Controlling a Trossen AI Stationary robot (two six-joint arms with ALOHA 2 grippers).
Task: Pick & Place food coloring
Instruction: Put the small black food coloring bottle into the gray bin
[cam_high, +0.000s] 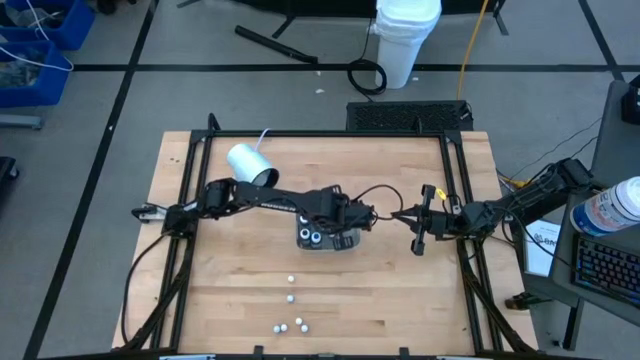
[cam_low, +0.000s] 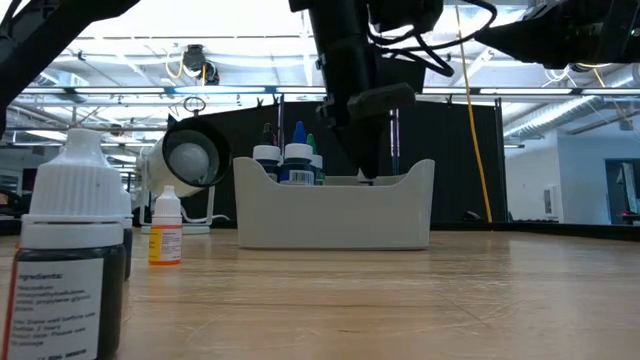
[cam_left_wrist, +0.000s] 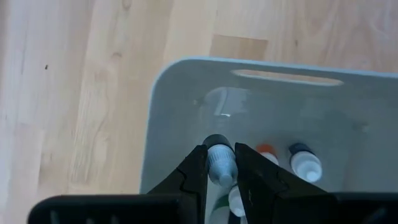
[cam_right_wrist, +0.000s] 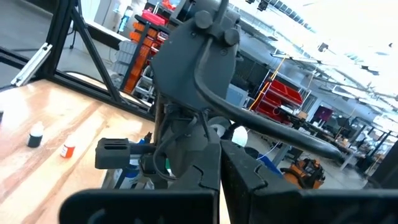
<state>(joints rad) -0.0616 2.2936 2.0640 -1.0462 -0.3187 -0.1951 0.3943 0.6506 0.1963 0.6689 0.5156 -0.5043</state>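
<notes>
High view: left gripper (cam_high: 338, 222) sits at frame centre, over the grey tray (cam_high: 350, 243). Several dark bottles (cam_high: 313, 237) with white tops already stand in the tray's left end. Loose white-capped bottles (cam_high: 291, 298) stand scattered in the lower centre of the table. Right gripper (cam_high: 421, 232) waits right of centre, beside the tray.

Low view: tray (cam_low: 335, 215) mid-frame, left arm dropping into it from the top. Blue- and white-capped bottles (cam_low: 285, 165) stand at its left end. One big dark bottle with a ribbed white cap (cam_low: 72, 255) fills the lower left; a small orange one (cam_low: 166, 228) stands next to it.

Left wrist view: fingers (cam_left_wrist: 189, 177) pinch a small bottle (cam_left_wrist: 219, 163) by its pale cap, low centre, hanging over the tray floor. More bottles (cam_left_wrist: 303, 159) lie to its right.

Right wrist view: right fingers (cam_right_wrist: 205, 180) pressed together, holding nothing.

Risk — the grip is on the cap only, so the bottle could swing or slip. If released high it likely tips onto its neighbours; if lowered off-line it may knock them over.
</notes>
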